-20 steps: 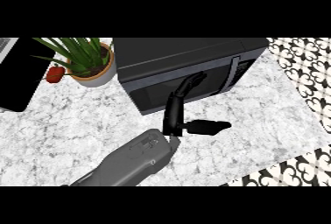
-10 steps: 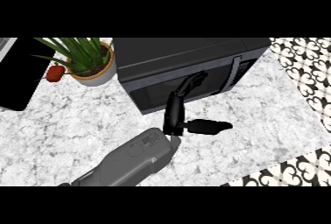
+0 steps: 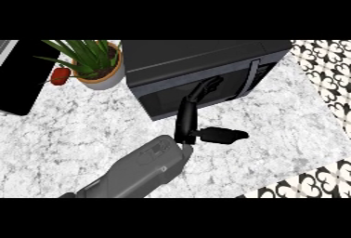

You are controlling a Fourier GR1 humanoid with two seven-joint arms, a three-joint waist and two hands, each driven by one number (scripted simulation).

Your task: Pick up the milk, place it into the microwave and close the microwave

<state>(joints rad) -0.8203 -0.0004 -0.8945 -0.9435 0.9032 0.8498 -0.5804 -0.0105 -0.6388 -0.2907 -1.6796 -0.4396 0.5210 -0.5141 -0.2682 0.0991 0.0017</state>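
The black microwave (image 3: 205, 56) stands at the back of the marble counter with its door (image 3: 161, 100) closed. No milk shows anywhere in the head view. My left hand (image 3: 185, 118) reaches up from the lower middle, its straight fingers (image 3: 202, 88) lying against the door's front near the handle strip (image 3: 255, 76). Its thumb (image 3: 221, 135) sticks out to the right above the counter. The hand holds nothing. My right hand does not show.
A potted green plant (image 3: 96, 67) stands left of the microwave, with a small red thing (image 3: 60, 76) beside it. A black panel (image 3: 17, 79) lies at the far left. The counter ends at the right, over patterned floor (image 3: 329, 65).
My left hand's fingers have stayed at about the same place on the microwave door. The door stays closed.
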